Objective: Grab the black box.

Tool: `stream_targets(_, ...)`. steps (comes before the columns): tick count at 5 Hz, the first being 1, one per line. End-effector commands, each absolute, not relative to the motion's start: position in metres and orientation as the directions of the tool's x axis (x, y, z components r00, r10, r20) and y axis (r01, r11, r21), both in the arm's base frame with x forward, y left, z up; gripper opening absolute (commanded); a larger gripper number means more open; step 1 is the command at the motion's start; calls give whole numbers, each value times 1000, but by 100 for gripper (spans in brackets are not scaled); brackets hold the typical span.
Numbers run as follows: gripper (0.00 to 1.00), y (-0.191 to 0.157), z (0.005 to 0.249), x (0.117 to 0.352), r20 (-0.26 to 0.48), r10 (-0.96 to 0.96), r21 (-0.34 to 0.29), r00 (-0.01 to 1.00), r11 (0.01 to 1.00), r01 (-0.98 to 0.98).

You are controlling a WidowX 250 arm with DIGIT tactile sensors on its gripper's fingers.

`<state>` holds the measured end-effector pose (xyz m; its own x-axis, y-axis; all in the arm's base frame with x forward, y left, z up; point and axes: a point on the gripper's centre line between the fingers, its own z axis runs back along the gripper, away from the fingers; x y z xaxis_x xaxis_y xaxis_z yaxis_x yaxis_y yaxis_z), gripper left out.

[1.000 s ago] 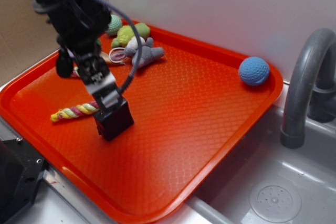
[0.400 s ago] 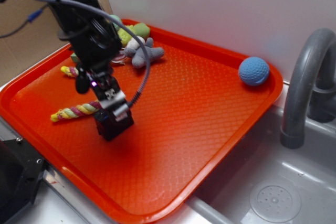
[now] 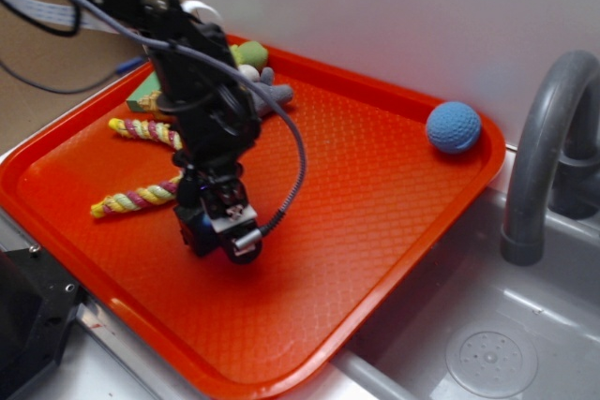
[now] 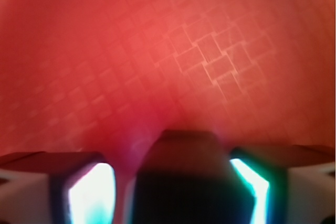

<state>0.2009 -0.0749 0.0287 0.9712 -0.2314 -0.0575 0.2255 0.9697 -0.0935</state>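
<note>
black box [image 3: 192, 228]: small dark cuboid, lower left of centre in the exterior frame, resting on the orange tray [image 3: 375, 194]; mostly hidden behind the gripper [image 3: 217, 229], only its left face shows, dark with a faint blue sheen. wrist view: box [image 4: 181, 179] fills the bottom centre, blurred, flat dark top, sitting between the two fingers [image 4: 89, 192]. left finger shows a narrow strip of tray between it and the box; right finger looks to be against the box edge. claw partly open around the box; firm grip cannot be confirmed.

no legible writing or labels on the box or elsewhere.

other items on tray: blue golf ball [image 3: 454, 126] at upper right, two braided ropes [image 3: 131, 200] at left, plush toys [image 3: 258, 91] at upper left.
</note>
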Motion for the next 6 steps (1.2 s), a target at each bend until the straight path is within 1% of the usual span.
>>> stream_targets(1,0,-80,54,178,-61,-327,-117,943,941,318)
stream_targets(2,0,-80,102,188,38,-312,-51,949,948,314)
stream_targets(3,0,-61,153,204,197,-220,38,955,975,217)
stream_targets(4,0,-43,203,203,164,-167,58,972,985,160)
stream_targets(5,0,-38,253,198,122,-150,56,981,988,144)
stream_targets(6,0,-39,260,192,117,-155,26,981,988,153)
